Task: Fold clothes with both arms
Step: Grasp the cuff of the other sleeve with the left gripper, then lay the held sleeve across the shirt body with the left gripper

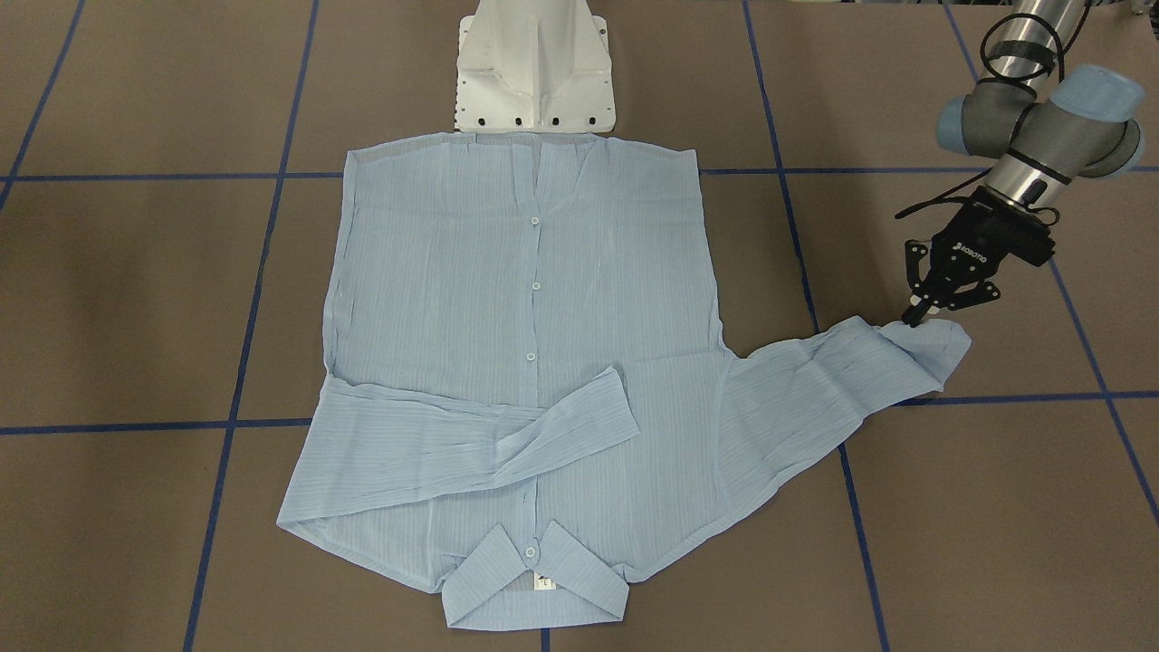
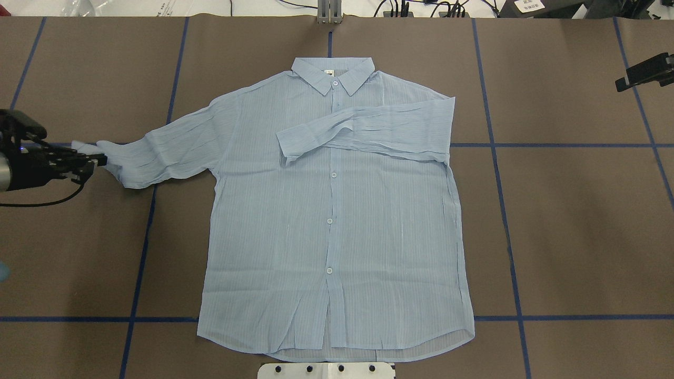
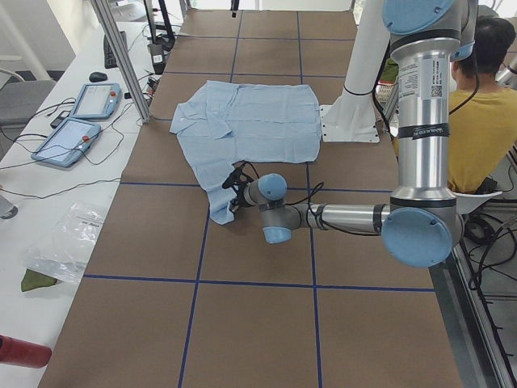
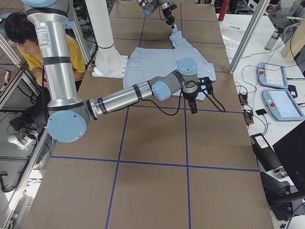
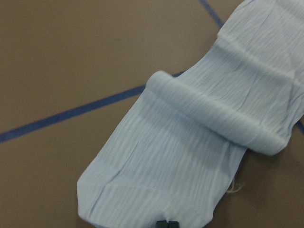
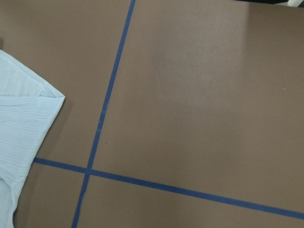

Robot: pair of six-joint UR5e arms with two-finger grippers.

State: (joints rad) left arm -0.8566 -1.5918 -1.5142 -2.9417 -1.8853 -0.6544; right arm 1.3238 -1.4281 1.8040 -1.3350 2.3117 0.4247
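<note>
Since the left pincer (image 1: 913, 315) is clenched on the cuff (image 5: 152, 190) of the outstretched sleeve (image 2: 168, 152), the step in hand looks like carrying that sleeve across the shirt (image 2: 326, 210), which lies flat, buttoned & front up straight ahead of the pincer's tips. To do it well: lift just enough to clear the table, as the cloth is thin & will sag. A soft roll sits in the sleeve just ahead of the grip, so light tension on the way over should pull it flat. Lay it alongside the other sleeve (image 2: 368, 131), folded across the chest w/ its end pointing back toward this pincer, & let go only once the cuff rests on the shirt front. The right pincer (image 4: 192, 106) hangs over the table beyond the shirt's far edge, well apart from the left one; it's released.

The table (image 2: 579, 237) is brown & matte w/ a grid of blue tape lines (image 2: 495, 145). Off to the pincer's side, by the shirt's hem, stands a white pedestal (image 1: 534, 72). Further out: a person in yellow (image 3: 481, 137) near the robot, two tablets (image 3: 95, 101) on a side bench (image 3: 24, 210).
</note>
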